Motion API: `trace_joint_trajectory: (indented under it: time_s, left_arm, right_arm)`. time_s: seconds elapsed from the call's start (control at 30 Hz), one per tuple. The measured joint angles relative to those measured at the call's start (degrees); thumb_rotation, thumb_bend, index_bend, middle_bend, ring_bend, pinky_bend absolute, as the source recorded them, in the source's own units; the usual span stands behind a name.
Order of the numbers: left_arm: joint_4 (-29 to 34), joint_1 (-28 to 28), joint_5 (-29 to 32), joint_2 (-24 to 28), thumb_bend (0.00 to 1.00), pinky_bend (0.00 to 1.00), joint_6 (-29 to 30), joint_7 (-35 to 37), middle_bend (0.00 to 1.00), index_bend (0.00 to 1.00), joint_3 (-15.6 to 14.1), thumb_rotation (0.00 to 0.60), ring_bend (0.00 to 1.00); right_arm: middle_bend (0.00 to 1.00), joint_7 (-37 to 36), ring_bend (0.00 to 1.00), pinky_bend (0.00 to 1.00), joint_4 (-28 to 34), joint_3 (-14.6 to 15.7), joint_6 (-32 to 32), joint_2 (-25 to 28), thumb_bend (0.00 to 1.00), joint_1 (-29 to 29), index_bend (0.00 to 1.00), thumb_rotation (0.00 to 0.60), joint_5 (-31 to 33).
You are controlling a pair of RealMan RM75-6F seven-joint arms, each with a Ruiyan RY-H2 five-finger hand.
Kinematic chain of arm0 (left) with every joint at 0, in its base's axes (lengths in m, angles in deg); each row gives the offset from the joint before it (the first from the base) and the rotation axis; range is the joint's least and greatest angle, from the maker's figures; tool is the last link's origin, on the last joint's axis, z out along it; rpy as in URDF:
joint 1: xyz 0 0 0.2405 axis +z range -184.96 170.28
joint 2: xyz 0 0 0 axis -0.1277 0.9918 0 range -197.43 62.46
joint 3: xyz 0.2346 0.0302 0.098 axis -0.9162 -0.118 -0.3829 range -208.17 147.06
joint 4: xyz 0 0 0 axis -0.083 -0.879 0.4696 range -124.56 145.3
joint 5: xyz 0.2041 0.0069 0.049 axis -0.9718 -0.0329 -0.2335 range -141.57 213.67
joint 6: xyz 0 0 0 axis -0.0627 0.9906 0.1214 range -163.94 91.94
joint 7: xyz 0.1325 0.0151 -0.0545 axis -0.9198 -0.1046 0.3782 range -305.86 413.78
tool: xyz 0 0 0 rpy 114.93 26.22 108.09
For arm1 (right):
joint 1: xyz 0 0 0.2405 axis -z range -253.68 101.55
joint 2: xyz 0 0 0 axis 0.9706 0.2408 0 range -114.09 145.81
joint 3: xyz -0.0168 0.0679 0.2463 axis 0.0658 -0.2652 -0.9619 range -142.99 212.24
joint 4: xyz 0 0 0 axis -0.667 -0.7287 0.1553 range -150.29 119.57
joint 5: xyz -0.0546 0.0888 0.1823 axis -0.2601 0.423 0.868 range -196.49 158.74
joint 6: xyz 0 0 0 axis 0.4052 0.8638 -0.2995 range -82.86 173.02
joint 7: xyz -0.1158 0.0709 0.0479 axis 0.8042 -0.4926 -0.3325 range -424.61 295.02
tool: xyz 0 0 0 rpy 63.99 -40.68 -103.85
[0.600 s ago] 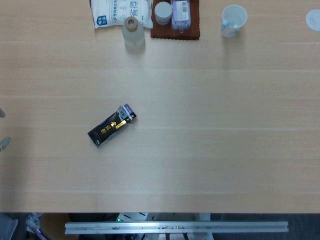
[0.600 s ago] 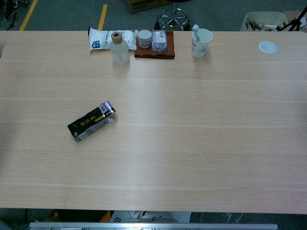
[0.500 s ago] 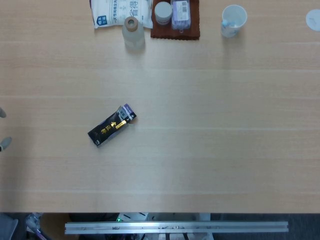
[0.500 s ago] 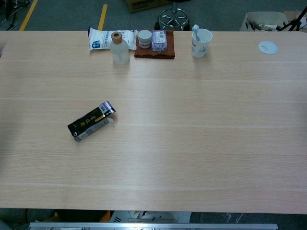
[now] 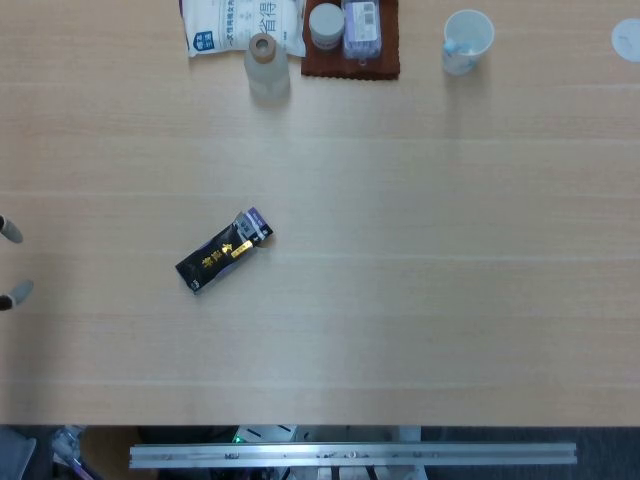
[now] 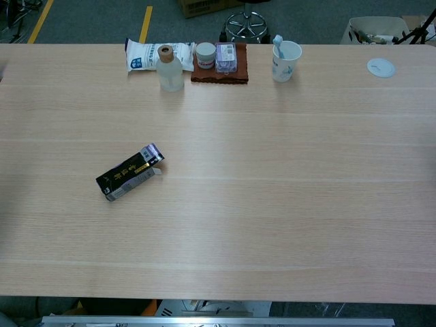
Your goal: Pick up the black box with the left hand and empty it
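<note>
Nothing done yet: black box [image 5: 224, 251] lying untouched, well apart from left hand [image 5: 10, 262], only fingertips showing, seemingly apart, holding nothing. Pickup, emptying remain.

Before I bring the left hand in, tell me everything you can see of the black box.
The black box is a slim, long carton, apparently glossy card, black with gold print along its top face and a pale side panel. It lies flat on the table, left of centre, set diagonally. The end flap at its far right end looks open, showing purple and white. Nothing touches it but the table. Whether anything is inside cannot be seen.
</note>
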Motion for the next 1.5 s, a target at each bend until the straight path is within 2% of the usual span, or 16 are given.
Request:
trace_joint_trajectory:
  time_s: [0.13,0.4,0.73,1.0,1.5]
  left_arm:
    - [0.5,0.0,-1.3,-0.3,0.11,0.48,0.0,1.9,0.37,0.46,-0.5,0.600,0.31]
    - [0.5,-0.9,-4.0,-3.1,0.11,0.48,0.2,4.8,0.22,0.45,-0.7,0.600,0.31]
    - [1.5,-3.6,-4.7,-6.6,0.11,0.45,-3.2,2.5,0.13,0.43,-0.6,0.600,0.26]
    - [2.5,-5.6,-3.1,-9.4,0.11,0.35,-7.3,-0.6,0.09,0.43,-0.9,0.600,0.16]
    - [3.8,-8.7,2.5,-13.9,0.11,0.30,-13.3,-7.8,0.04,0.39,-0.8,0.600,0.11]
  right_arm:
    - [0.11,1.0,0.05,0.31,1.1,-0.5,0.7,0.5,0.05,-0.5,0.11,0.600,-0.9]
    - [0.11,2.4,0.05,0.31,3.6,-2.8,1.1,2.3,0.05,-2.2,0.11,0.600,-1.1]
    - [0.12,0.8,0.05,0.31,3.3,-3.9,2.2,3.1,0.05,-2.2,0.11,0.600,0.1]
    - [0.12,-0.5,0.05,0.31,1.9,-3.9,2.1,3.1,0.05,-2.0,0.11,0.600,1.1]
    - [0.12,-3.5,0.05,0.31,-0.7,-3.4,1.7,2.3,0.05,-1.5,0.11,0.600,2.0]
